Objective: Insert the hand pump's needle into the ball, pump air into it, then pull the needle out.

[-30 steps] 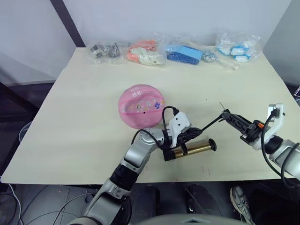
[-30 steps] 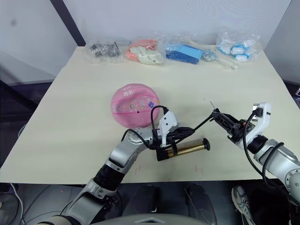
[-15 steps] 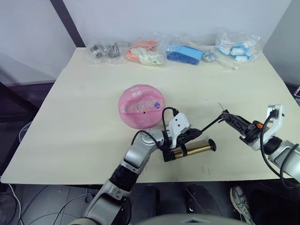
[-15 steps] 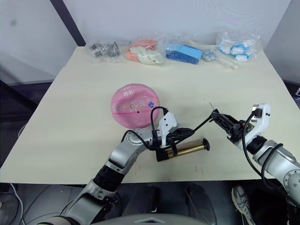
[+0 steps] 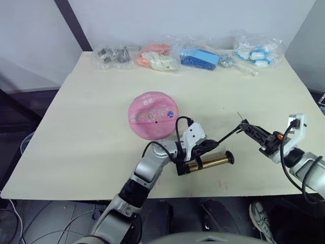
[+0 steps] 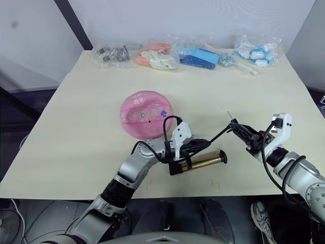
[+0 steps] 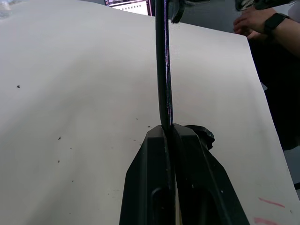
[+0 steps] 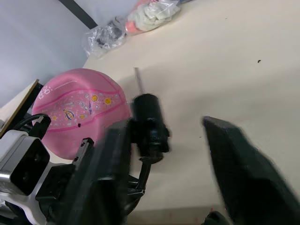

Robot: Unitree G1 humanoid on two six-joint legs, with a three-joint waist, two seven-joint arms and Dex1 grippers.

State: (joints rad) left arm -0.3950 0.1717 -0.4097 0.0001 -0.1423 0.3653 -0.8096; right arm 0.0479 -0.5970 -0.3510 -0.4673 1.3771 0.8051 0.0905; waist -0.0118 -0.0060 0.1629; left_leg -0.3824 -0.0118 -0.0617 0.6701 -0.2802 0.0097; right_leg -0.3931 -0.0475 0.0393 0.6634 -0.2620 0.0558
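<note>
The pink ball (image 5: 153, 115) sits at mid-table with its black valve dot (image 5: 156, 121) facing me. In front of it lies the gold hand pump (image 5: 212, 161). My left gripper (image 5: 202, 152) is shut on the thin black hose (image 7: 163, 70). The hose runs taut up to my right gripper (image 5: 250, 129), which is closing on the hose's end fitting (image 8: 147, 122) above the table, right of the ball. The needle (image 5: 239, 117) sticks up free from that fitting, apart from the ball.
Several clear bags line the table's far edge: dark parts (image 5: 112, 55), orange-and-white items (image 5: 157, 57), blue items (image 5: 200, 57) and white-blue items (image 5: 257, 52). A person's hand (image 7: 260, 21) shows beyond the table in the left wrist view.
My right gripper with the hose end has drifted very slightly to the left. Ball, pump and left gripper have stayed put.
</note>
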